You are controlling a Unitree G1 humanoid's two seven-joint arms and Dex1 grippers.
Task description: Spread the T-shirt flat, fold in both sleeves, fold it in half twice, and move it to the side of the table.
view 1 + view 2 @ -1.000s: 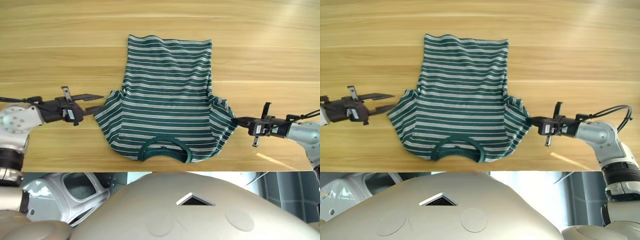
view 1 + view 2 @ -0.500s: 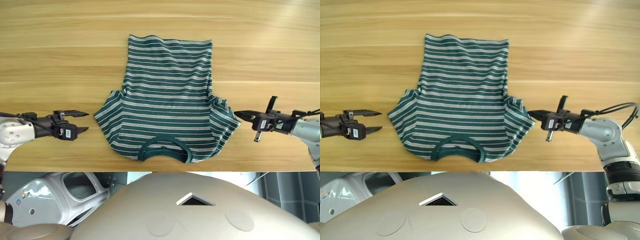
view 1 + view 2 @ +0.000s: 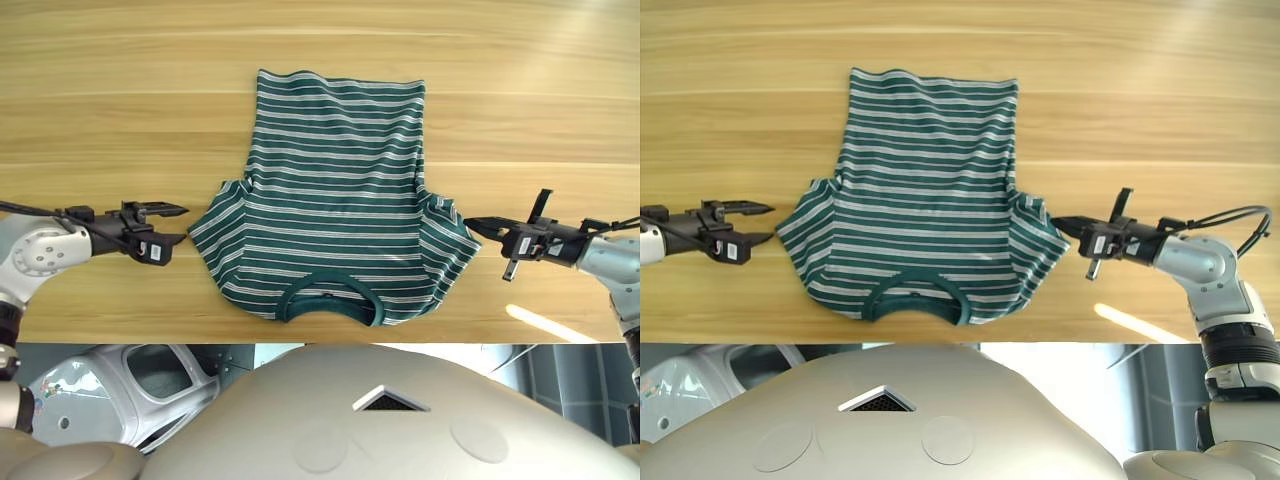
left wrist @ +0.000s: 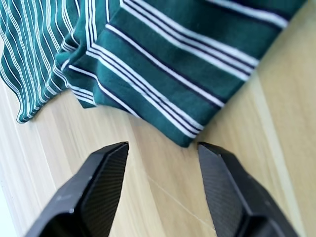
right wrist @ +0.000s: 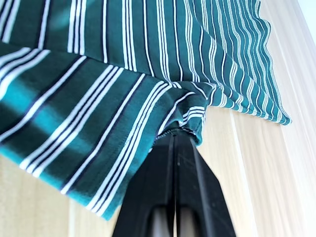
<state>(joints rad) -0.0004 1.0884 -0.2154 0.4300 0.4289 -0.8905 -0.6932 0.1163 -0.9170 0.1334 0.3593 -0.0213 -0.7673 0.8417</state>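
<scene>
The T-shirt [image 3: 335, 210] lies flat on the table [image 3: 100, 100], its long axis running away from you, collar nearest. Your left gripper [image 3: 185, 224] slants down with its fingers parted, and the left sleeve [image 3: 215, 225] is just ahead, not touching. Your right gripper [image 3: 470, 222] slants down and is clenched, tips touching the right sleeve [image 3: 447, 235] hem. I cannot tell whether it pinches cloth.

Green T-shirt [image 3: 335, 200], white stripes
</scene>
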